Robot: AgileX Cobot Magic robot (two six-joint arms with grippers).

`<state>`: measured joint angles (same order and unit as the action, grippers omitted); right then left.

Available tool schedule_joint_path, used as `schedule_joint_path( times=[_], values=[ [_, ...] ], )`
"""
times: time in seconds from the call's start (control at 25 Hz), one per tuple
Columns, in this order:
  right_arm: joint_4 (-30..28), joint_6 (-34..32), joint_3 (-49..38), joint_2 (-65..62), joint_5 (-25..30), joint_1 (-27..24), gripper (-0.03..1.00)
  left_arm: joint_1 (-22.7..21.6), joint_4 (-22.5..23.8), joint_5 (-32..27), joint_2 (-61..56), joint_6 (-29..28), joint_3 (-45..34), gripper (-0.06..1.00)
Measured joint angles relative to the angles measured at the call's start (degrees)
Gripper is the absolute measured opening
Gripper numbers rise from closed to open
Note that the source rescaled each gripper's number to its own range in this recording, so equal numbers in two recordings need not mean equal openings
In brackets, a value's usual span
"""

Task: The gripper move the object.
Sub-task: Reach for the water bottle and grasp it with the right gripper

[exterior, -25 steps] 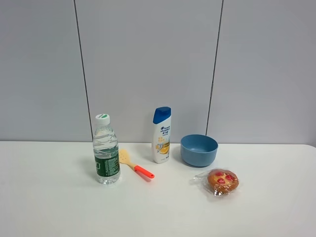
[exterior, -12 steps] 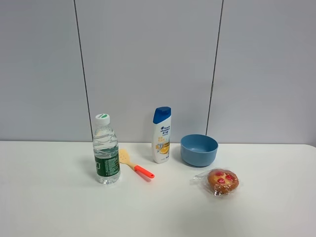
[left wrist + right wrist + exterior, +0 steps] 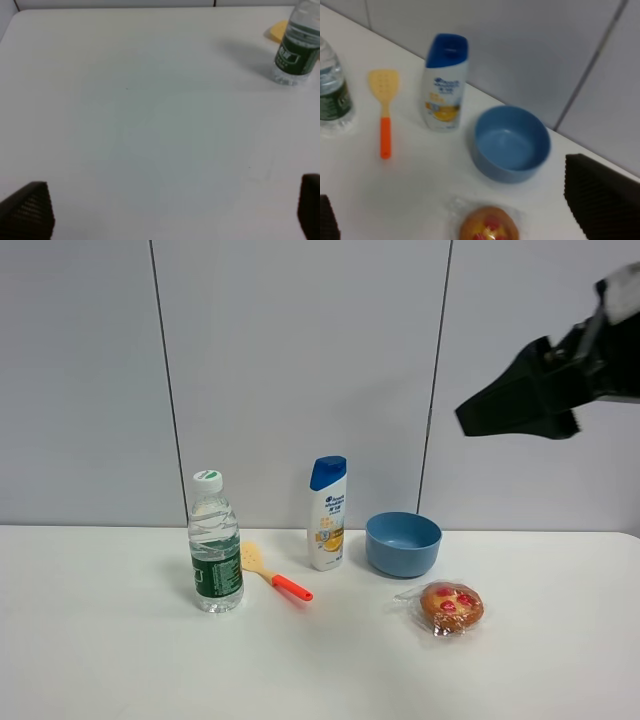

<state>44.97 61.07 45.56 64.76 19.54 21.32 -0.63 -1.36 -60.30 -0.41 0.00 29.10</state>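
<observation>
Now, the left tool (image 3: 170, 205) is spread wide and grips nothing, with the water bottle (image 3: 295, 47) upright on the tabletop (image 3: 150, 125) well ahead of it. Across we go: just beside the bottle a yellow spatula (image 3: 273, 576), then the shampoo bottle (image 3: 327, 514), blue bowl (image 3: 403, 543) and wrapped pastry (image 3: 451, 607). The right tool (image 3: 480, 415) hangs high above bowl and pastry, fingers wide apart, empty.

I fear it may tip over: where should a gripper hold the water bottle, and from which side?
Probably the green-labelled middle of the water bottle, jaws level, coming from the front or the high view's left: it stands upright and round, and the yellow spatula lies close on its other side.
</observation>
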Motion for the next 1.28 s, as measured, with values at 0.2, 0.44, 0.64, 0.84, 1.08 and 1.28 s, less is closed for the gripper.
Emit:
schedule_joint_path(
  times=[0.2, 0.44, 0.64, 0.84, 1.08, 1.28],
  values=[
    [-0.84, 0.0, 4.75, 9.47, -4.63, 9.09, 1.0, 0.0, 0.0, 0.0, 0.0, 0.0, 0.0, 1.0],
    [-2.19, 0.06, 8.37, 18.07, -7.95, 16.5, 1.0, 0.0, 0.0, 0.0, 0.0, 0.0, 0.0, 1.0],
    [-2.2, 0.11, 8.5, 25.34, -15.36, 19.93, 1.0, 0.0, 0.0, 0.0, 0.0, 0.0, 0.0, 1.0],
    [-2.25, -0.06, 9.69, 33.25, -24.73, 21.67, 1.0, 0.0, 0.0, 0.0, 0.0, 0.0, 0.0, 1.0],
    [-2.2, -3.83, 16.58, 41.07, -22.19, 21.9, 1.0, 0.0, -0.05, 0.0, 0.0, 0.0, 0.0, 1.0],
    [-2.2, -4.54, 21.41, 45.1, -22.25, 22.56, 1.0, 0.0, -0.05, 0.0, 0.0, 0.0, 0.0, 1.0]
  ],
)
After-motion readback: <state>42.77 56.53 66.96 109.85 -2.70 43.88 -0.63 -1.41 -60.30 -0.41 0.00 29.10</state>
